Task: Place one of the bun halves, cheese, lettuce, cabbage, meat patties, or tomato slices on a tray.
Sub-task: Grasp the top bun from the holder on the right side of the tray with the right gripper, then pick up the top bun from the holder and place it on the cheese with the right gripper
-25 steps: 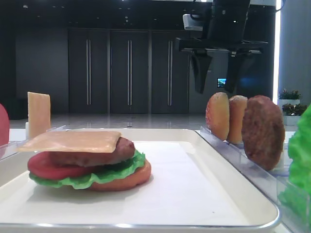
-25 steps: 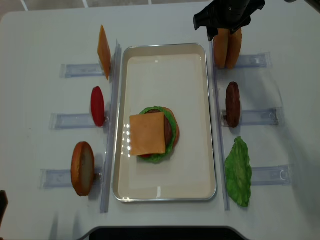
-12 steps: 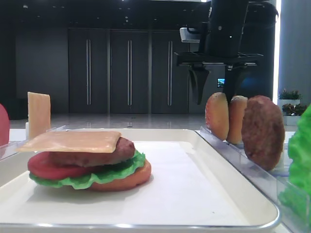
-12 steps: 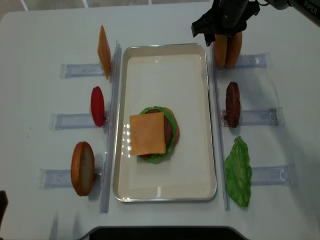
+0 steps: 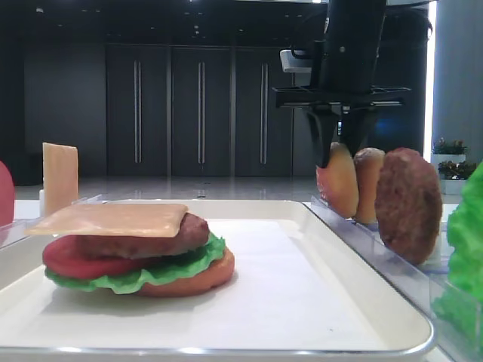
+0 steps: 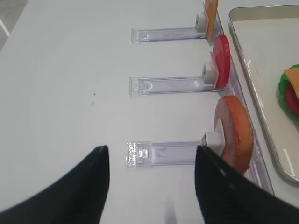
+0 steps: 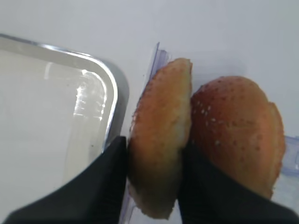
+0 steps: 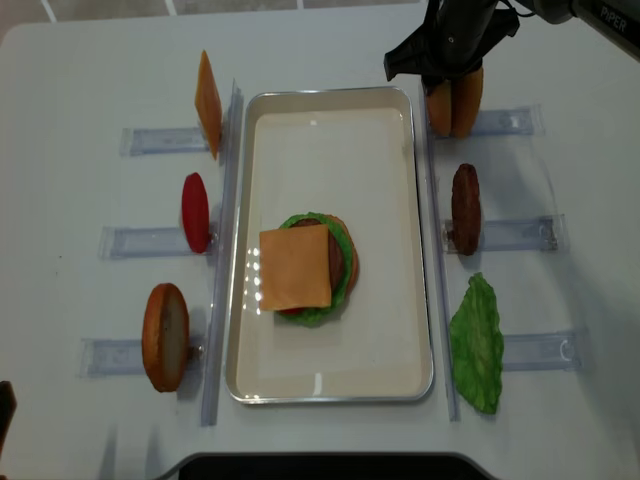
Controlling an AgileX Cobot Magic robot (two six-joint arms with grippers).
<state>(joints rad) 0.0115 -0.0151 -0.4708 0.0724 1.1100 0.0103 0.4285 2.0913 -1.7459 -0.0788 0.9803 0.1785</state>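
- Front exterior view: the right gripper [image 5: 339, 154] stands over the far right holder with its jaws drawn in around the top of the nearer of two upright bun halves [image 5: 337, 181]. Best, I judge, to lift straight up so the second bun half [image 5: 368, 183] and the meat patty [image 5: 408, 204] beside it stay put. On the tray [image 5: 362, 275] the stack ends in a cheese slice [image 5: 113, 218], well left of the bun. Behind is a dark room with tall panelled doors.
- Right wrist view: both fingers [image 7: 107, 179] press the flanks of the inner bun half [image 7: 161, 140], so it is grasped; the speckled one touches it, so a slow pull seems wise.
- Left wrist view: the left gripper [image 6: 152, 186] hangs released, fingers wide, above the clear holder [image 6: 163, 153] of an orange-brown bun [image 6: 235, 133].
- Overhead view: a plain white table [image 8: 90, 80] carries the tray centrally, with holders on either side.
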